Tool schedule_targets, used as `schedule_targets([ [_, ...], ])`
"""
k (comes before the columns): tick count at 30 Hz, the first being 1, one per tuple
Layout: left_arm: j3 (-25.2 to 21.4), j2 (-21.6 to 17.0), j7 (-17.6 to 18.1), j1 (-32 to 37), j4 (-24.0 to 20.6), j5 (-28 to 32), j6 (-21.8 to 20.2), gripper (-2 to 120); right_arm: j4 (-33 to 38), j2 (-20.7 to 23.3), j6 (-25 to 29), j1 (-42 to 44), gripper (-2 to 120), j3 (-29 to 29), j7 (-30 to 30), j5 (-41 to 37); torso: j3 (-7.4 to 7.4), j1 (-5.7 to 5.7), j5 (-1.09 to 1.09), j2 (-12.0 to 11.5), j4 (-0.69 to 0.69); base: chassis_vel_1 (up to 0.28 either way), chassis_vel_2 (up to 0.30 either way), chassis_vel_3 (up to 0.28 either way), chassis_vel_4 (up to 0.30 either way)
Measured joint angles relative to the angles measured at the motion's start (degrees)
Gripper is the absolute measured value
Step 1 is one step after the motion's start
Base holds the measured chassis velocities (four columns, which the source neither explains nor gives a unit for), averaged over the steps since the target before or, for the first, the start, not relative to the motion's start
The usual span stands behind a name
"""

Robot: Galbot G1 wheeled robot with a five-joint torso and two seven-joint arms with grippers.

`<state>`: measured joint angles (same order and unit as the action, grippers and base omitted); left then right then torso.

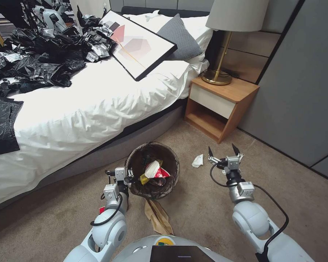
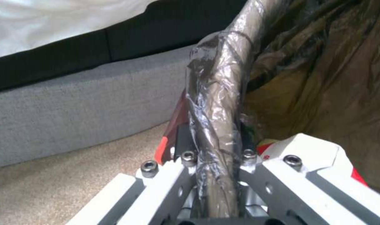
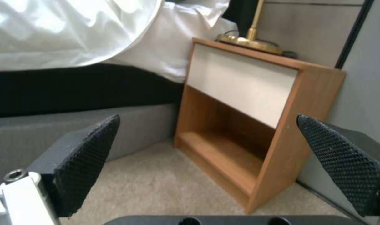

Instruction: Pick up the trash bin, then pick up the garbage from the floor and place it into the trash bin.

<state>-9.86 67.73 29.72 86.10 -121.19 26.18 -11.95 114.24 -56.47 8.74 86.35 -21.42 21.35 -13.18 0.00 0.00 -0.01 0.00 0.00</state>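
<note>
Trash bin point(image 1: 152, 170) held at its rim beside the bed point(image 1: 98, 98), wrappers already inside.

At lower centre of the head view, the round bin with its dark brown liner holds red, yellow and white wrappers point(image 1: 154, 171); the left gripper point(image 1: 126, 177), at the bin's left edge, is clamped on the liner-wrapped rim point(image 2: 217, 118), as the left wrist view shows up close. A brown paper bag point(image 1: 158, 216) lies on the carpet point(image 1: 193, 203) just below the bin, and a white paper scrap point(image 1: 197, 161) sits to its right. The right gripper point(image 1: 224, 150), right of centre near the scrap, hangs with jaws spread wide and empty, facing the wooden nightstand point(image 3: 248, 125), which stands at the frame's upper right under a brass lamp point(image 1: 222, 40).
</note>
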Motion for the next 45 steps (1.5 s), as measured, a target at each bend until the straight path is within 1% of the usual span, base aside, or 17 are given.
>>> schedule_targets([
  [3,0.09,0.12,0.0,-0.04,0.16,-0.02,0.02,2,-0.75,-1.53,0.62,1.27,100,0.59,-0.26,1.47,0.0,0.0,0.0,0.0,0.0,0.0,0.0,0.0,0.0],
  [10,0.18,0.16,0.01,0.01,0.27,-0.06,0.04,2,-1.44,-2.61,0.87,1.95,100,1.2,-0.29,2.41,0.0,0.0,0.0,0.0,0.0,0.0,0.0,0.0,0.0],
  [23,0.3,0.47,-0.01,-0.13,0.34,-0.2,0.06,2,-1.51,-2.37,0.62,1.17,100,1.34,-0.2,1.96,0.0,0.0,0.0,0.0,-0.01,-0.013,0.008,0.013,-0.012],
  [30,0.3,0.59,-0.02,-0.19,0.36,-0.2,0.06,2,-1.35,-2.32,0.34,0.68,100,1.59,-0.02,1.6,0.01,0.01,0.02,0.0,0.01,-0.116,0.124,0.122,-0.119],
  [36,0.3,0.71,-0.02,-0.31,0.47,-0.19,0.06,2,-1.31,-2.12,0.26,0.45,100,1.59,0.05,1.24,0.01,0.01,0.02,0.0,-0.01,-0.14,0.117,0.131,-0.128],
  [45,0.4,0.89,-0.02,-0.36,0.61,-0.2,0.06,2,-1.32,-2.11,0.27,0.43,100,1.6,0.06,1.21,0.01,0.01,0.0,0.0,0.0,-0.085,0.092,0.094,-0.08],
])
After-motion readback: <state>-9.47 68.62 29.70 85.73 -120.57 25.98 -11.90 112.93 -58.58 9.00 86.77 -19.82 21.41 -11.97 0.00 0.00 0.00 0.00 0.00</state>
